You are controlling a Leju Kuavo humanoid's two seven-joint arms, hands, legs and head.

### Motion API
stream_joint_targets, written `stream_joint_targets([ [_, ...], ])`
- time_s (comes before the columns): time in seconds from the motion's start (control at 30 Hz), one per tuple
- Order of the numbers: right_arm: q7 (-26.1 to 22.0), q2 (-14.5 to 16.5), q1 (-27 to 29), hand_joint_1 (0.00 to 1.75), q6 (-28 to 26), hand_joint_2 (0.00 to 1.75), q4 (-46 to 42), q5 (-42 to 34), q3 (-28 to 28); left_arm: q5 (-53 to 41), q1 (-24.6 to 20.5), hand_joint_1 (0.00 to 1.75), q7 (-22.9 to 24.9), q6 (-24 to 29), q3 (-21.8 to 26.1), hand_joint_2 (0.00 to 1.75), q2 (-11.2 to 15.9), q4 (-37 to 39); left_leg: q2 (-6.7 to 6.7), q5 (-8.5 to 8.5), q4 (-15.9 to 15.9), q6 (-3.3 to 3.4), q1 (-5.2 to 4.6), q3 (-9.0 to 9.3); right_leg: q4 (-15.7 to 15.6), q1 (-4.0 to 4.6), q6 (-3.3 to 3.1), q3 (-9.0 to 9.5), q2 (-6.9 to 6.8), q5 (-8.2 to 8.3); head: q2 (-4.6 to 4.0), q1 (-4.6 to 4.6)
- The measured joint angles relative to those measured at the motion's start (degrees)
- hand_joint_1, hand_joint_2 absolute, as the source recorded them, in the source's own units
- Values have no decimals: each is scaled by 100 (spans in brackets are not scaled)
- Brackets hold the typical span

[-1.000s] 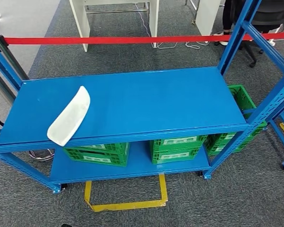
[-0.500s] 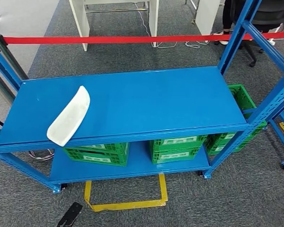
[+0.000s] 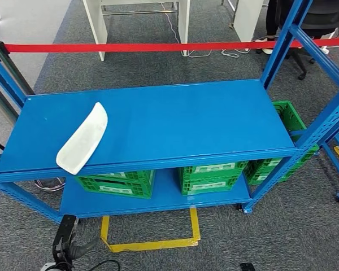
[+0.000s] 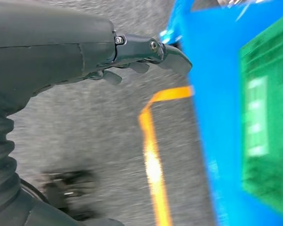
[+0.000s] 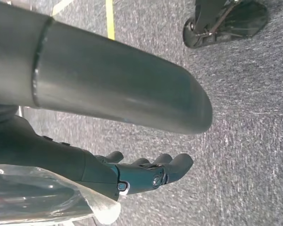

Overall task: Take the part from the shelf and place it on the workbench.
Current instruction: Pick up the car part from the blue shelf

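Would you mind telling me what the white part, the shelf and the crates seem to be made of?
White part: probably moulded plastic, matt, smooth, curved with a raised rim; could be foam or coated.
Shelf: likely painted steel, glossy blue, with thin sheet decks and perforated uprights.
Crates: green plastic, judging by the lattice walls and moulded ribs.

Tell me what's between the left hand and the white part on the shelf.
In the head view, the shelf's blue front edge and a green crate underneath separate the left hand from the white part.
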Motion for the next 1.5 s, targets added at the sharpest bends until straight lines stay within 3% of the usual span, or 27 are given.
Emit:
stream_joint_targets([
  [0.33,131,-2,-209,0,-9,0,144,22,602,263,-702,0,-1426,11,1074,175,-290,257,0,0,3,0,-2,-1,0,-2,2,-1,2,2,0,1],
  [0.6,297,-2,-300,0,-23,0,240,23,994,108,-835,0,-2256,385,1692,175,-837,-635,0,0,5,0,-4,-3,0,-5,8,-1,7,6,0,2],
  [0.73,352,-2,-350,0,-13,0,283,26,1150,27,-871,0,-2598,851,2016,0,-1028,-1150,0,0,5,0,-4,-2,0,-5,10,-2,6,8,0,1],
  [1.13,439,-27,-468,0,158,0,364,11,1447,-827,-864,0,-3291,2042,2837,0,-1623,-2679,0,1,5,0,-4,-5,1,-5,11,-3,5,8,0,1],
  [1.2,363,-28,-492,0,281,0,373,26,1483,-1065,-867,0,-3360,2167,2903,87,-1691,-2915,-1,1,5,0,-5,-7,2,-5,11,-1,4,8,0,-1],
  [1.27,-105,-34,-538,0,720,0,341,169,1561,-1320,-882,0,-3399,2227,3099,175,-1787,-3118,-1,1,4,1,-4,-14,4,-5,11,1,6,9,0,2],
  [1.37,-758,-11,-746,0,1364,0,155,432,1736,-1426,-775,0,-3408,2161,3440,175,-1891,-3345,32,1,5,1,-5,-4,5,-5,11,-11,43,16,0,-1],
  [1.43,-690,28,-878,0,1462,0,11,567,1771,-1487,-588,0,-3410,2022,3201,175,-1815,-3423,23,4,8,4,-4,2,4,-4,13,-28,28,16,0,-3],
  [1.5,-672,50,-943,0,1509,0,-89,721,1774,-1651,-439,0,-3413,1928,2656,175,-1662,-3446,-20,8,8,7,-3,-2,3,-4,14,-23,-22,8,0,0],
])
